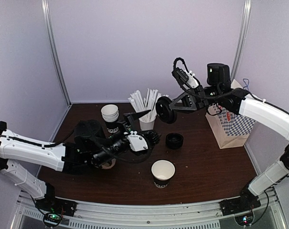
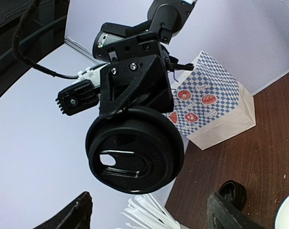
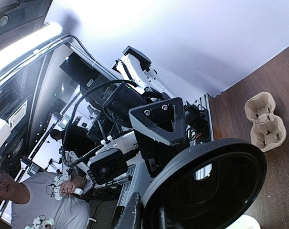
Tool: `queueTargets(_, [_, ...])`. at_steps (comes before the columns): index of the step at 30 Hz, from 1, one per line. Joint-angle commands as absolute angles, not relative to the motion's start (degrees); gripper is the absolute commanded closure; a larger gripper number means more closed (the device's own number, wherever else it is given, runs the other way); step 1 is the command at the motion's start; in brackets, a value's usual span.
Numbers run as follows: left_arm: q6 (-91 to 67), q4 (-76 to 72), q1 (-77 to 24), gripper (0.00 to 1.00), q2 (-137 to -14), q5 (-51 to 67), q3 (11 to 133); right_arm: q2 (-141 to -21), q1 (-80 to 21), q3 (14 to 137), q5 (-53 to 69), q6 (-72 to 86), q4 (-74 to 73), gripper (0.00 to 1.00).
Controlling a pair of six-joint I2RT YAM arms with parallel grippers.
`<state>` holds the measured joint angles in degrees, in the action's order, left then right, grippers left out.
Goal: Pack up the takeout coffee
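Observation:
The takeout coffee cup (image 1: 162,172), black paper with white lettering, stands upright near the front of the table with no lid on it. Above the table's middle, my right gripper (image 1: 171,106) is shut on the rim of a black plastic lid (image 1: 165,110), held on edge. The left wrist view shows that lid (image 2: 134,152) face on, and in the right wrist view the lid (image 3: 211,186) sits in the right gripper (image 3: 154,183). My left gripper (image 1: 149,126) is open just left of the lid, its fingers (image 2: 82,212) wide apart and empty.
A checked paper bag (image 1: 229,125) stands at the right. A stack of white-rimmed cups (image 1: 110,113) and a white cup of straws (image 1: 146,114) stand at the back. A spare black lid lies mid-table. A pulp cup carrier (image 3: 263,119) lies under my left arm.

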<state>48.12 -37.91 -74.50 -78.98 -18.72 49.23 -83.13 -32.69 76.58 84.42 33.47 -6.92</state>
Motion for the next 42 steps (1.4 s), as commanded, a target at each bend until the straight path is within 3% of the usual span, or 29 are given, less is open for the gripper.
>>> queueTargets(1, [47.64,-38.62,-74.09,0.16,-79.68,-17.28,50.81,-82.01,-32.24,75.23,85.87,34.54,-4.68,0.87])
queueTargets(28, [44.02,-35.11,-69.63,0.19,-87.12,-10.98,58.91,-81.04,-32.26,72.67,85.96,34.23,-3.71,0.85])
queueTargets(42, [42.51,-42.73,-69.1,0.19,-90.78,-14.38,59.41,-81.54,-32.24,72.58,85.96,34.18,-3.52,0.85])
